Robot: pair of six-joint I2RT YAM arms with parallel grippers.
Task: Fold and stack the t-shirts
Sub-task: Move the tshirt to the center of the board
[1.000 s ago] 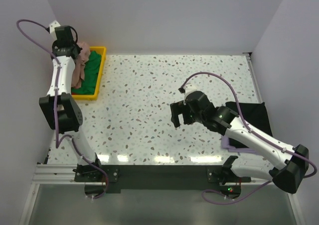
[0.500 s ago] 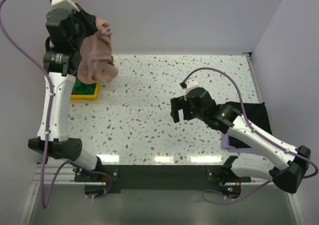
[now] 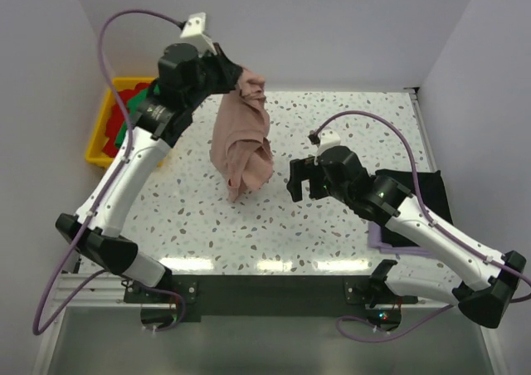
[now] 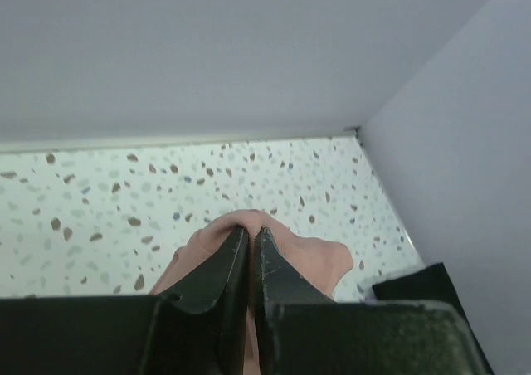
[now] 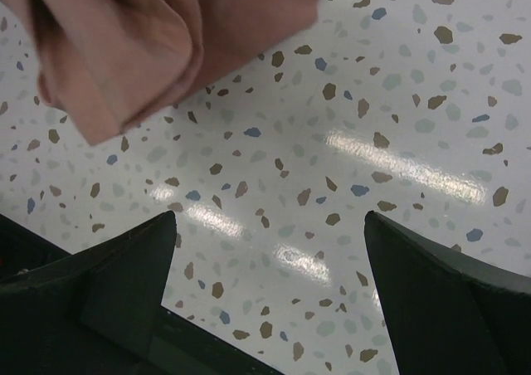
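Your right end effector (image 3: pixel 297 186) hovers well above the table (image 3: pixel 348 118) with its jaws spread wide and nothing between them, just beside the hanging cloth; that placing looks meant to catch a lower corner once the garment spreads. Behind it, at the table's right edge, the black shirt (image 3: pixel 419 188) lies flat and squared on the lavender shirt (image 3: pixel 380 242), so the stack seems started there. Nearer the middle, the pink shirt (image 3: pixel 242 147) dangles as a crumpled, twisted column; its matte knit falls in soft rolls, and its lower end is close to the table, though you cannot tell whether it touches. Above it, your left end effector (image 4: pixel 251 236) is clamped on a bunched peak of that pink cloth, holding it high so its own weight can draw out the creases. Farthest left, the rigid yellow bin (image 3: pixel 98 138) holds the green shirt (image 3: pixel 133 114) and red shirt (image 3: pixel 109 145), both rumpled and waiting.
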